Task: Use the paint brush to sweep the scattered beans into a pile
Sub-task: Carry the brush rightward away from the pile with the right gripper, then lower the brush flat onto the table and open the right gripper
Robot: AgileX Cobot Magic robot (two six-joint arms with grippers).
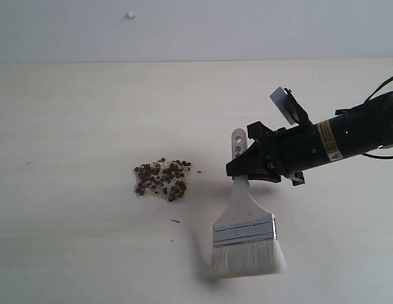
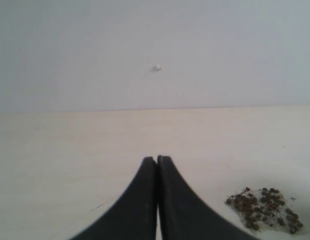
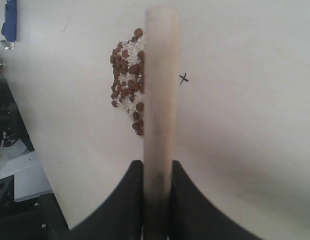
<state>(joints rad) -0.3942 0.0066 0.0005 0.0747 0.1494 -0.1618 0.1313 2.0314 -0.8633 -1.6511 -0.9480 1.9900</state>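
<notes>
- right claw (image 1: 238, 168) is clamping the paint brush (image 1: 244, 227) by its handle, bristles hanging down, off to the side of the pile (image 1: 162, 180) and apart from it
- left claw (image 2: 157, 160) is idling, pinched together on nothing
- beans (image 1: 152, 172) are looking mostly heaped on the worktop (image 1: 82, 126), so i'm planning light inward strokes at the fringe, not plowing through

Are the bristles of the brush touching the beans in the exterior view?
No, the bristles of the brush are apart from the beans, with a clear gap between.
</notes>
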